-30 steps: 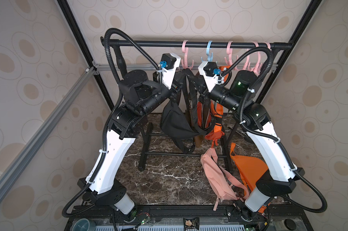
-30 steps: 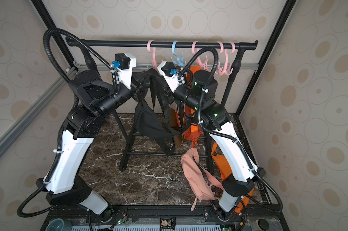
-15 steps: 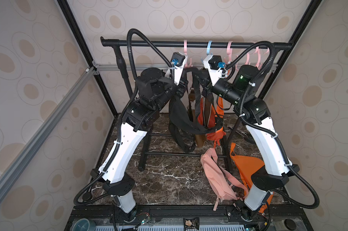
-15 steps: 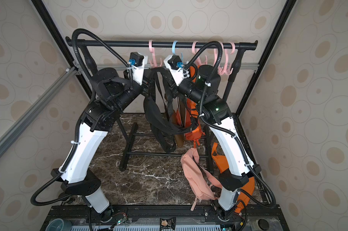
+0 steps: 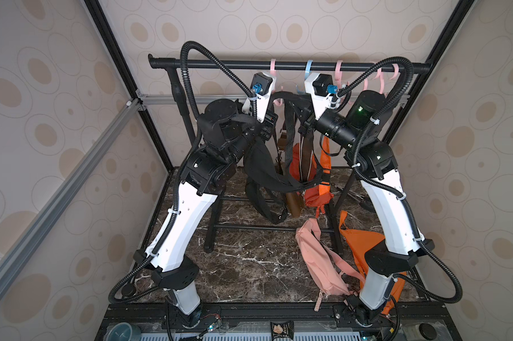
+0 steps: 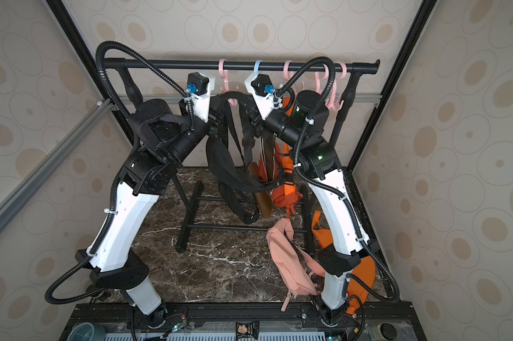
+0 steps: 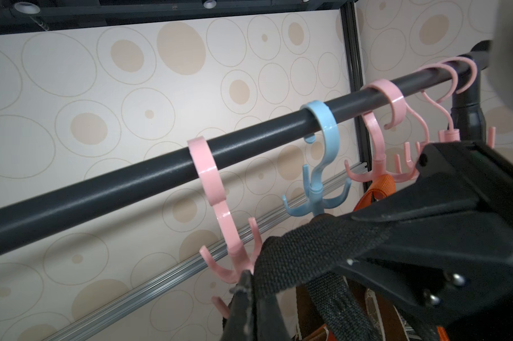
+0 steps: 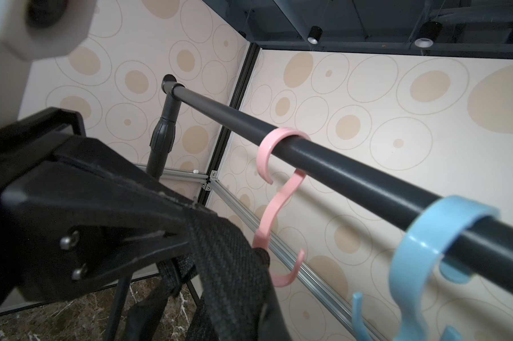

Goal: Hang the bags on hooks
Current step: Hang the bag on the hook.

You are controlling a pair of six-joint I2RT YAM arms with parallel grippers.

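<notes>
A black bag (image 5: 267, 171) (image 6: 225, 165) hangs by its woven strap (image 7: 308, 251) (image 8: 225, 265), which runs between my two grippers just under the rail. My left gripper (image 7: 249, 282) (image 5: 274, 102) is shut on the strap at the prongs of the leftmost pink hook (image 7: 217, 189) (image 8: 279, 189) (image 5: 274, 69). My right gripper (image 8: 262, 313) (image 5: 298, 102) is shut on the strap a short way along. The strap touches the hook's lower stem. I cannot tell whether it sits over a prong.
The black rail (image 5: 220, 63) also carries a blue hook (image 5: 308, 69) (image 7: 323, 153) and several pink hooks further right. An orange bag (image 5: 299, 165) and a brown bag (image 5: 293, 200) hang behind the black one. A pink bag (image 5: 317, 259) and an orange bag (image 5: 361, 245) lie on the marble floor.
Both arms have shifted a little under the rail. The strap has moved with them to the leftmost pink hook. Both grippers have stayed shut.
</notes>
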